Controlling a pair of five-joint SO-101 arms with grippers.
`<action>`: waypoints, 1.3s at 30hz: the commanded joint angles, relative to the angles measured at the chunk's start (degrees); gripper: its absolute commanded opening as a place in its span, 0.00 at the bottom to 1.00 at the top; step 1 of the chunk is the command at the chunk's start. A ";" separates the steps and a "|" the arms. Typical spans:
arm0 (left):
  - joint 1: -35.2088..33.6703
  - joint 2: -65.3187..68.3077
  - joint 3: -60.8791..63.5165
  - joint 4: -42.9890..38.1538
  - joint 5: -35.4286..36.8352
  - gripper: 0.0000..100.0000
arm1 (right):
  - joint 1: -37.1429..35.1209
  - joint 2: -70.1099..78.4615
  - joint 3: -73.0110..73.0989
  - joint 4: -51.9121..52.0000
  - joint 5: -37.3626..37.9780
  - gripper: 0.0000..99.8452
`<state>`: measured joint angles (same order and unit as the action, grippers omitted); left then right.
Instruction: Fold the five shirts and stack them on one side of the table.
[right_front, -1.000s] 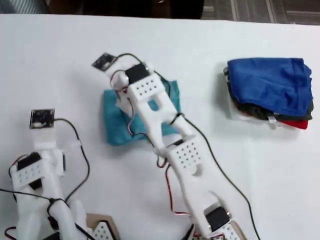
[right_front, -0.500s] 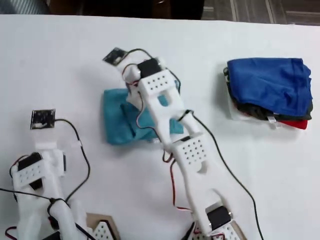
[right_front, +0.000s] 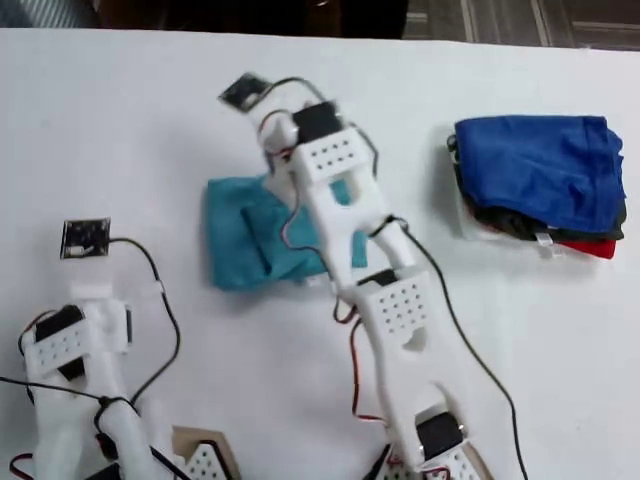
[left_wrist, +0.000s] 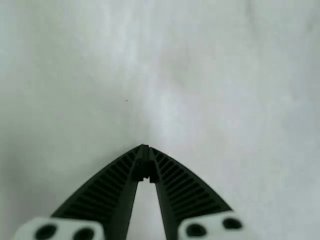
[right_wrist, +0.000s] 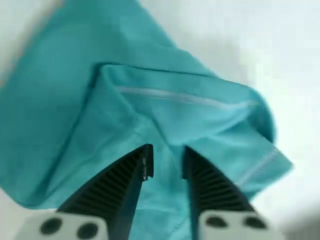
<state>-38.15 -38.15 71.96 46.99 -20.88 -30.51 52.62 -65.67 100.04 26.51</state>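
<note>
Nearly done, it seems: on the white table (right_front: 120, 120), the stack of folded shirts (right_front: 535, 175) sits aside while the teal shirt (right_front: 245, 235) lies mid-table, unstacked, beneath the right gripper (right_wrist: 166, 162), jaws slightly parted; the left gripper (left_wrist: 144, 165) idles, jaws pressed together.

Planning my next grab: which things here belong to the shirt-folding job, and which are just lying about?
Job: teal shirt under the right gripper; stack of folded shirts, blue shirt on top.
Lying about: white table; tan base plates at the arms' feet.
</note>
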 joint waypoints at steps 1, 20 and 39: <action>-0.18 -0.97 -0.13 -0.79 0.09 0.03 | -2.77 -4.35 0.79 0.84 2.37 0.19; -0.18 -0.88 -0.13 -0.79 0.09 0.03 | -2.15 5.23 0.18 -0.22 3.87 0.26; -0.18 -0.88 -0.13 -0.79 0.09 0.03 | 5.49 -6.90 0.88 0.92 3.96 0.02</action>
<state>-38.15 -38.15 71.96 46.99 -20.88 -26.55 50.24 -64.53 100.04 29.93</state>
